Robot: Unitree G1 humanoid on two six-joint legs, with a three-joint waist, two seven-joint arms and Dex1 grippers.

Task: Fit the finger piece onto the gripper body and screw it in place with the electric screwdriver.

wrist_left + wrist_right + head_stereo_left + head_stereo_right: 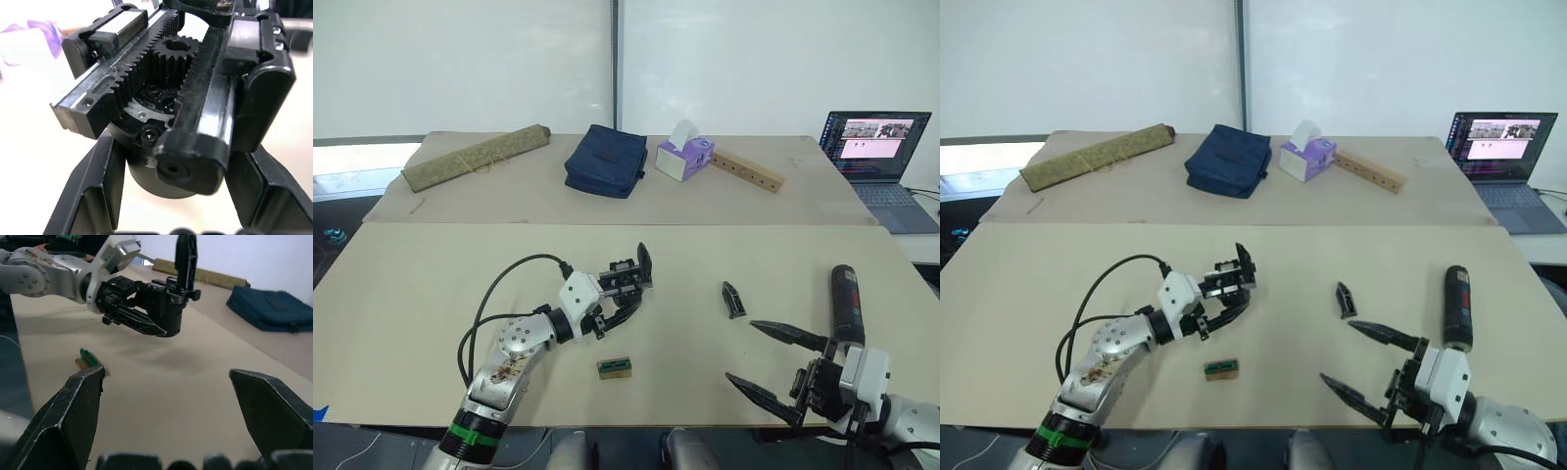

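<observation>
Black on beige: the gripper body sat clamped in the left gripper, held just above the table at centre-left of the frame, its single finger pointing up. The finger piece lay loose right of centre. The electric screwdriver rested at the right edge, just beside the right gripper, whose fingers were spread wide and empty. A small green-topped block lay at lower centre.

wall: white panels, dark vertical seam | table: beige top | second table behind | light: bright, even
</observation>
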